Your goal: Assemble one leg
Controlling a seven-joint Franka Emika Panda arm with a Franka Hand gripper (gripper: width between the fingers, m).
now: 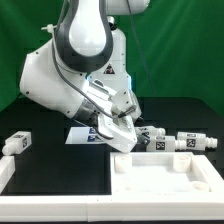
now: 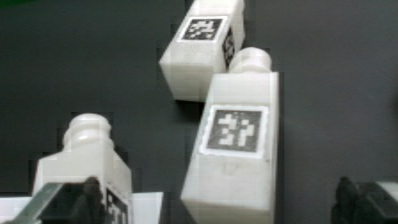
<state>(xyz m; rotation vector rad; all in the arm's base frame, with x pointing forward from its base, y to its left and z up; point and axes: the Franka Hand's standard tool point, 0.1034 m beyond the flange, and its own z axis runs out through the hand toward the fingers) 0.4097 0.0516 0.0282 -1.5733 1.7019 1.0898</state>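
Tool [image 1: 128,131]: open, fingers [image 2: 64,200] spread wide, low over the bench [image 1: 60,165], gripping nothing.
Middle leg [image 2: 237,140]: lying between the fingers, tag up.
Second leg [image 2: 89,160]: just beside it.
Third leg [image 2: 205,45]: beyond it.
Fourth leg [image 1: 18,143]: well apart, at the exterior view's left.

legs [image 2: 240,130]: 4 (three clustered, one leg [image 1: 15,143] apart) | tray-like part [image 1: 160,158]: 1 | marker board [image 1: 80,138]: 1

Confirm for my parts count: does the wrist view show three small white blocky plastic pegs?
Yes, three such pegs lie on the dark table: the far peg, the middle peg and the near peg.
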